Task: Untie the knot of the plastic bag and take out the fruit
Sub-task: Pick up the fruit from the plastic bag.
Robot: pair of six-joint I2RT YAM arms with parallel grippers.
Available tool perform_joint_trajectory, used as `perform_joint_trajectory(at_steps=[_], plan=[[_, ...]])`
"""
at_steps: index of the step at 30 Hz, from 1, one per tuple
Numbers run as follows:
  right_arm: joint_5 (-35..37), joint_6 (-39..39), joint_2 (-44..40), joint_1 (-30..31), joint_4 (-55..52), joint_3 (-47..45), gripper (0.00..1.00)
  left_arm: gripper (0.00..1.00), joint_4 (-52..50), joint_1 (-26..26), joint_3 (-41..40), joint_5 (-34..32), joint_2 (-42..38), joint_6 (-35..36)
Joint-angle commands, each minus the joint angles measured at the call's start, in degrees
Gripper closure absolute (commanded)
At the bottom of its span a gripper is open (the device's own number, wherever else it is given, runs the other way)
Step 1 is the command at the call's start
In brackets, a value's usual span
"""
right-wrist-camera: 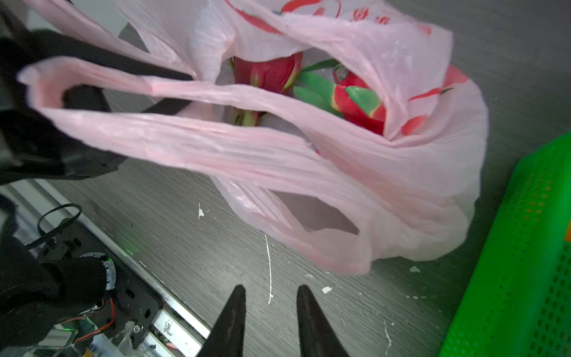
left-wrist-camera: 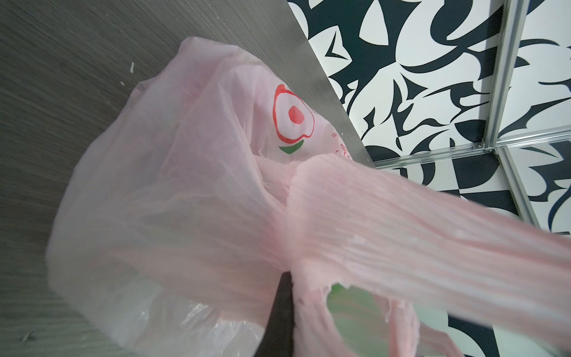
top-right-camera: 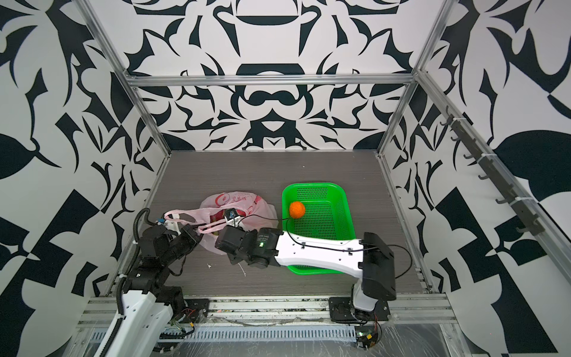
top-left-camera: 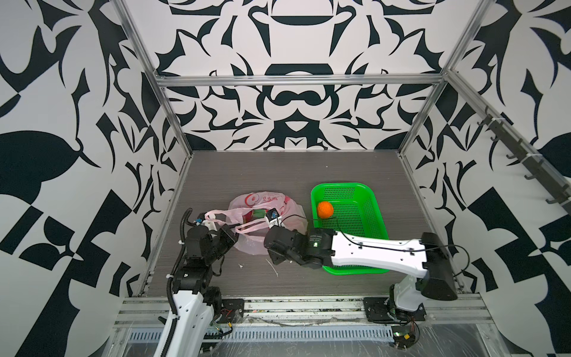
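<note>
Right of the plastic bag [top-left-camera: 251, 247], basket [top-left-camera: 340, 186] holds orange [top-left-camera: 325, 209]; your left gripper [top-left-camera: 230, 232] clamps a handle [right-wrist-camera: 216, 92] crossing dragon fruits [right-wrist-camera: 268, 72]; right gripper [right-wrist-camera: 268, 292] apart.

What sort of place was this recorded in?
Most likely a lab robot test cell, not a home: black-and-white patterned wall panels on an aluminium frame, two robot arms mounted at a grey tabletop, and a staged plastic bag and green basket.

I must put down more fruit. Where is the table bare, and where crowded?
Bare: the far table strip between bag, basket and back wall; the near strip along the front rail; the basket floor beside the orange. Crowded: the bag's near side, with the left gripper shut on it and the right gripper open.
</note>
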Motion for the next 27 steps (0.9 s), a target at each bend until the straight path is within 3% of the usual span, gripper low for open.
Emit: perform_joint_trajectory(at_steps=[1,16,27], plan=[[-0.6,0.4,3.5,-0.2,3.1,5.2,0.70,1.00,-2.1,0.0,-1.7,1.6,-2.3,-1.0],[4.2,1.5,16.9,-2.5,-0.3,18.5,0.75,1.00,-13.5,0.1,-6.0,4.6,-15.9,-3.3],[6.9,5.5,18.0,-4.2,-5.4,16.3,0.74,1.00,-18.3,0.1,-7.8,5.7,-20.7,-3.4]])
